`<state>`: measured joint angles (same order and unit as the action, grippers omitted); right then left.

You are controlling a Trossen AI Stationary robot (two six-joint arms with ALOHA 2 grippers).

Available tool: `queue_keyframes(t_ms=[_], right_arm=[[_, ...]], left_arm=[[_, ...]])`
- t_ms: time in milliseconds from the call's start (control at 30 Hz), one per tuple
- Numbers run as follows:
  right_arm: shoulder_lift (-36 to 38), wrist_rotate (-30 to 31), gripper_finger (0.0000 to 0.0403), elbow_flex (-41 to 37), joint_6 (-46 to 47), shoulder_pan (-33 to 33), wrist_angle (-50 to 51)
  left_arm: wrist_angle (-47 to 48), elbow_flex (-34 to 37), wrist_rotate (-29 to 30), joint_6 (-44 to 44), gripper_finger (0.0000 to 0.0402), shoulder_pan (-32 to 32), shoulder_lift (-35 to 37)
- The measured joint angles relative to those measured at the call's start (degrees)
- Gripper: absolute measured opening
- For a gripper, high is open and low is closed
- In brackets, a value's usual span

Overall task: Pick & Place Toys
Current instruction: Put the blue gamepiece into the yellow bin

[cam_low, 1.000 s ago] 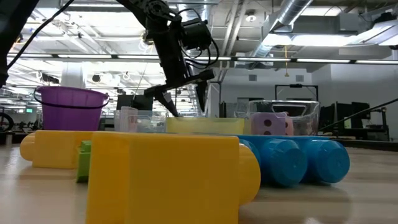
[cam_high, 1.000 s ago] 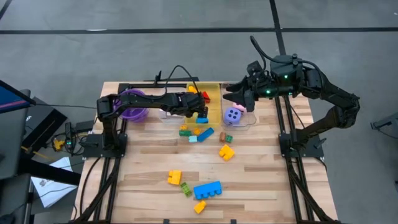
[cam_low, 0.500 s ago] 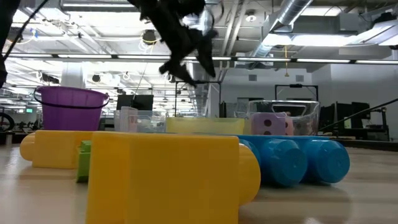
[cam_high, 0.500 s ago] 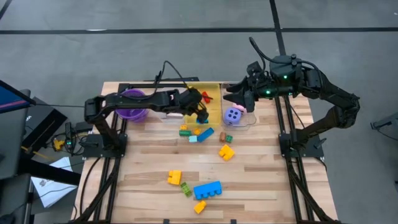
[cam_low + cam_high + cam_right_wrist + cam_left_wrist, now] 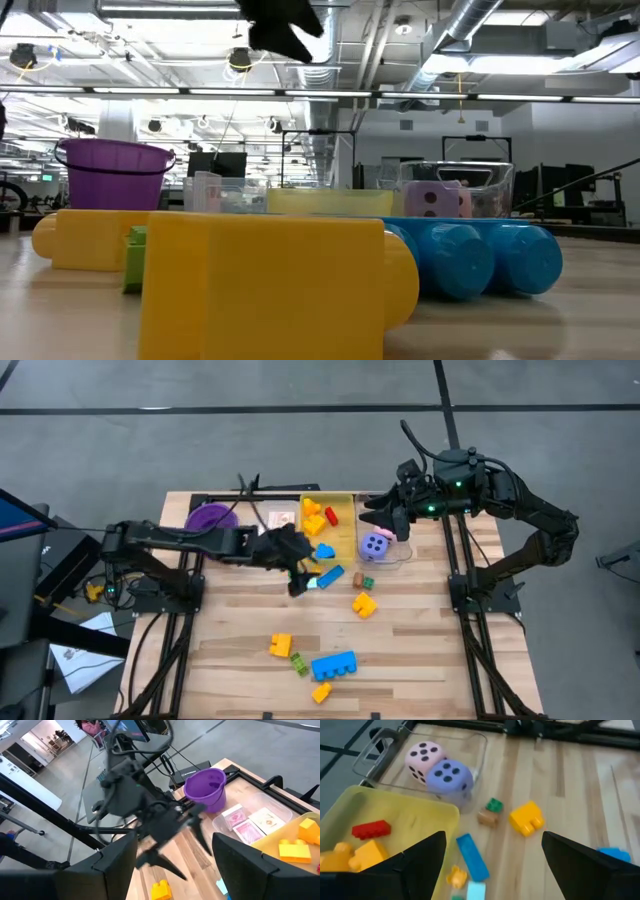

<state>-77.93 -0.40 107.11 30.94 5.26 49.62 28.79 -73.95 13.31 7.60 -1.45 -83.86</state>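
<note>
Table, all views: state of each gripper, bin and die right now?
left gripper: open, empty, above the loose blocks
right gripper: open, empty, over the clear bin
yellow bin: holds blocks
clear bin: holds both dice
purple die: four up
pink die: five up

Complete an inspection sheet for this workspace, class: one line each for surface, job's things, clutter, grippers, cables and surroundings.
Surface: wooden slat table, bare at the right.
Job's things: pink die and purple die in the clear bin; red block in the yellow bin; playing cards in another clear bin; blue block and yellow block loose near the front.
Clutter: purple bowl at the back left.
Grippers: left gripper over the loose blocks mid-table, jaws open, empty; right gripper above the dice bin, jaws open.
Cables: black cable on the right arm.
Surroundings: grey floor; a monitor at the left.
</note>
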Motion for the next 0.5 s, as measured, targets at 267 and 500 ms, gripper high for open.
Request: queue_keyframes(t_ms=[267, 500], right_arm=[[0.0, 0.0, 0.025, 0.0, 0.6, 0.0, 0.1], [0.0, 0.2, 0.025, 0.0, 1.2, 0.0, 0.3]], left_arm=[[8.9, 0.2, 3.2, 1.6, 0.0364, -7.0, 3.6], [10.3, 0.2, 3.2, 1.6, 0.0375, -13.6, 4.1]])
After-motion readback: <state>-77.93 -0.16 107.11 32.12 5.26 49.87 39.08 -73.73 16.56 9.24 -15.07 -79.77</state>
